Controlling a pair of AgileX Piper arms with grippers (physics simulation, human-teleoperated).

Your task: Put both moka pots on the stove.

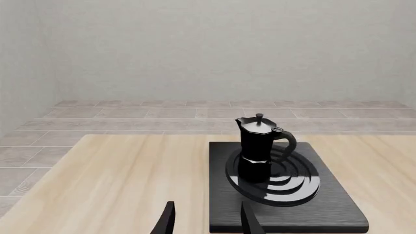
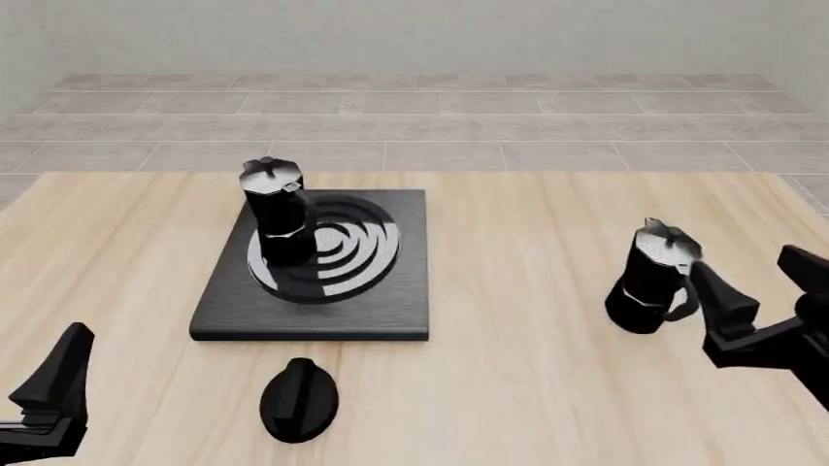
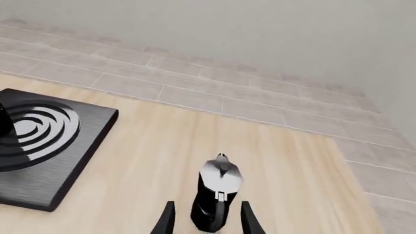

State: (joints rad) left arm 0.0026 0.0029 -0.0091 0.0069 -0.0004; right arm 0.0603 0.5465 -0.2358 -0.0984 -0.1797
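Observation:
One moka pot (image 2: pixel 276 212) stands upright on the stove's (image 2: pixel 388 309) burner rings, towards their left side. It shows in the left wrist view as moka pot (image 1: pixel 260 148) on the stove (image 1: pixel 325 209), well ahead of my open, empty left gripper (image 1: pixel 208 218). In the front view, that left gripper (image 2: pixel 58 374) is low at the near left corner of the table. The other moka pot (image 2: pixel 651 277) stands on the table at the right, handle towards my right gripper (image 2: pixel 744 262). In the right wrist view this moka pot (image 3: pixel 217 192) sits in line with the open right gripper (image 3: pixel 208 219), at its fingertips.
A black oval knob (image 2: pixel 299 398) lies on the table just in front of the stove. The stove's right corner (image 3: pixel 85 141) shows in the right wrist view, well to the left of the second pot. Tiled floor lies beyond the table's far edge.

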